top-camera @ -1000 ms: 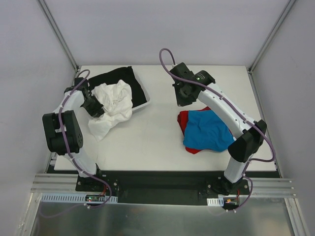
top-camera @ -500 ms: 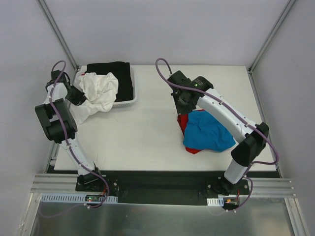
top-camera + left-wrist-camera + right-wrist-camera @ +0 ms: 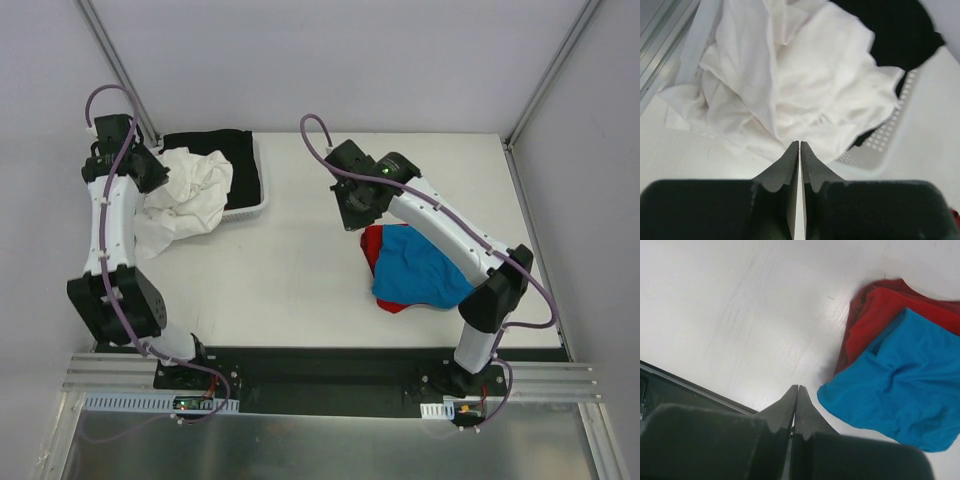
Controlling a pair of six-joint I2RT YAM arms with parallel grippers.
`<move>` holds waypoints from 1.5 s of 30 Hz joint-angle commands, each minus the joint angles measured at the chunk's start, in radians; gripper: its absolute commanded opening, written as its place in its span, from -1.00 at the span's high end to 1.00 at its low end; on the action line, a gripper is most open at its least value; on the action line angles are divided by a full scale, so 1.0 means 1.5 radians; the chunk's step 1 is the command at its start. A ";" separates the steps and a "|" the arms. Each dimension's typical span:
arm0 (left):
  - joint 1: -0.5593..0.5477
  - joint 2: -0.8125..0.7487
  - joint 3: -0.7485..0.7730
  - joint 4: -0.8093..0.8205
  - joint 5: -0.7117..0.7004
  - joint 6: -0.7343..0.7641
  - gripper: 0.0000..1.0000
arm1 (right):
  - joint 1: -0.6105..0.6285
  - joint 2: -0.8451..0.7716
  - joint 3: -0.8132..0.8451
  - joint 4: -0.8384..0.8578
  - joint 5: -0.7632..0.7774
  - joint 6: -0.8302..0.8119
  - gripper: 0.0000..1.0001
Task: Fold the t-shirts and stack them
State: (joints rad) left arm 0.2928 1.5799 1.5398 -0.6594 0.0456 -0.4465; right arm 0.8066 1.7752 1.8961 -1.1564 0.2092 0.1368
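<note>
Left gripper (image 3: pixel 799 147) pressed together, tips near crumpled white cotton t-shirt (image 3: pixel 790 85). Right gripper (image 3: pixel 796 390) pressed together, empty, beside bright blue t-shirt (image 3: pixel 900 380) lying on red t-shirt (image 3: pixel 880 305).

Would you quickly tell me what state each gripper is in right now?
Left gripper: closed, holding nothing.
Right gripper: closed, holding nothing.

Each arm, the left arm (image 3: pixel 105 225) and the right arm (image 3: pixel 450 230), is built of white link shells joined by black joint housings. A purple cable (image 3: pixel 312 128) runs along each arm and loops free above the wrist. The left end effector (image 3: pixel 799 150) and the right end effector (image 3: pixel 796 392) each carry two dark, tapered fingers (image 3: pixel 785 167) on a black body. Both bases sit on a black plate (image 3: pixel 320 375) fronted by an aluminium rail.
</note>
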 commanded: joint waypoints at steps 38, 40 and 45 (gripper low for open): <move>-0.148 0.137 -0.131 0.049 0.318 0.071 1.00 | 0.078 0.093 0.198 -0.052 0.031 0.037 0.98; -0.154 0.159 -0.112 0.049 0.321 0.071 1.00 | 0.078 0.097 0.198 -0.051 0.033 0.035 0.98; -0.150 0.191 -0.092 0.047 0.211 0.044 1.00 | 0.076 0.111 0.223 -0.055 0.036 0.019 0.98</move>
State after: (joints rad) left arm 0.0643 1.8267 1.3602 -0.6044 0.4400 -0.3779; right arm 0.9165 1.9308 2.1620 -1.2015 0.2394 0.1749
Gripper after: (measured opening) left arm 0.003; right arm 0.013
